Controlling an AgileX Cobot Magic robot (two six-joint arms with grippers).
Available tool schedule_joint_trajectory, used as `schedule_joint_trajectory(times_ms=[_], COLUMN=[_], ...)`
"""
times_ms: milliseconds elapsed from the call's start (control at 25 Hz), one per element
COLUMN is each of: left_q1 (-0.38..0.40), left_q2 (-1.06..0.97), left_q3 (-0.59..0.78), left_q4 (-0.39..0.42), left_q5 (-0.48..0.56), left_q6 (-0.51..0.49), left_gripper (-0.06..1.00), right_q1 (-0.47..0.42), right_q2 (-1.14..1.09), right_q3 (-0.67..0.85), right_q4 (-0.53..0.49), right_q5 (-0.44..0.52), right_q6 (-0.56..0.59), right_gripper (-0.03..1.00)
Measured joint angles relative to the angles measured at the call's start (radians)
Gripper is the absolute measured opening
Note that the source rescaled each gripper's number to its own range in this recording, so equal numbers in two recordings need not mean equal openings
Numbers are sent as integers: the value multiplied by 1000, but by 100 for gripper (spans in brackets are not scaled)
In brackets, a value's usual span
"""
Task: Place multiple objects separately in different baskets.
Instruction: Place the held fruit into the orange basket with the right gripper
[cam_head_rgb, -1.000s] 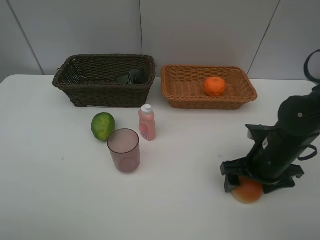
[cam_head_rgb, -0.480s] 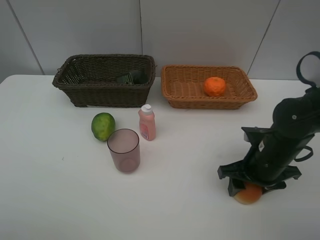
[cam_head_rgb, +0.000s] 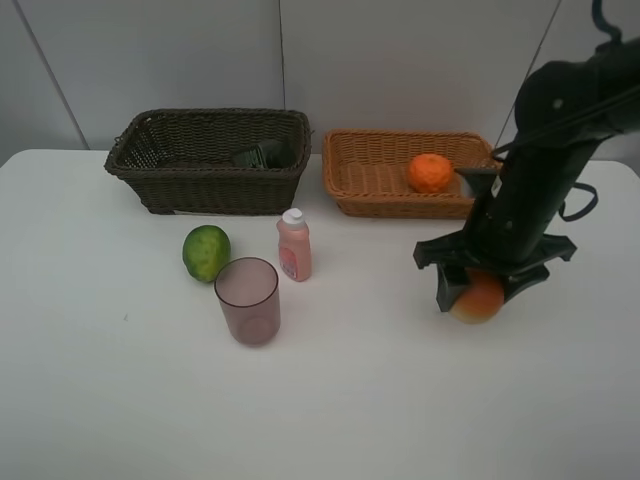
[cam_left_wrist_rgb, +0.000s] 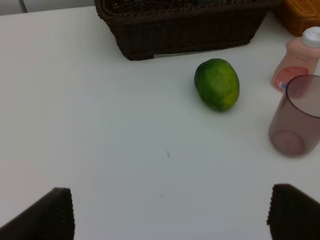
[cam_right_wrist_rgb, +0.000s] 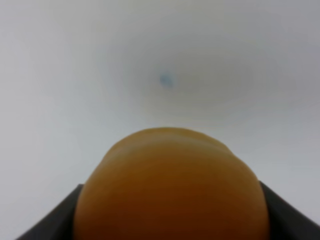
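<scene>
- Red-orange peach (cam_head_rgb: 477, 303) sits pinched in the right hand (cam_head_rgb: 480, 288).
- Lift clear of the tan basket (cam_head_rgb: 400, 206) rim, then release low beside the orange (cam_head_rgb: 430, 172).

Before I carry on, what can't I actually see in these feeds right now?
- Dark green bottle: exterior high view, largely hidden by the dark brown basket's wall.
- Right gripper's contact with the peach-like fruit: right wrist view, the blurred fruit fills the lower middle of the frame.
- Pink bottle and mauve cup: left wrist view, cut off by the frame edge.
</scene>
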Motion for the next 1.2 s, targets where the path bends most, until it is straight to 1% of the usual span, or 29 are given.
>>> schedule_joint_trajectory(times_ms=[120, 280, 440, 560, 760, 840, 920, 1160, 1200], left_q1=[0, 0, 0, 0, 0, 0, 0, 0, 0], left_q2=[0, 0, 0, 0, 0, 0, 0, 0, 0], left_q3=[0, 0, 0, 0, 0, 0, 0, 0, 0], left_q4=[0, 0, 0, 0, 0, 0, 0, 0, 0], left_q5=[0, 0, 0, 0, 0, 0, 0, 0, 0], left_q6=[0, 0, 0, 0, 0, 0, 0, 0, 0], left_gripper=[100, 100, 100, 100, 100, 100, 100, 100, 100], right_q1=[0, 0, 0, 0, 0, 0, 0, 0, 0], right_q2=[34, 132, 231, 297, 402, 443, 487, 543, 543], right_q3=[-170, -389, -574, -664, -708, -710, -710, -710, -710], right_q4=[-33, -72, -90, -127, -146, -146, -147, -148, -150], right_q5=[71, 95, 46, -33, -218, -267, -297, -330, -330], right_q6=[-2, -16, -32, -35, -35, -35, -35, -33, -33], right_gripper=[41, 41, 41, 41, 41, 41, 41, 42, 50])
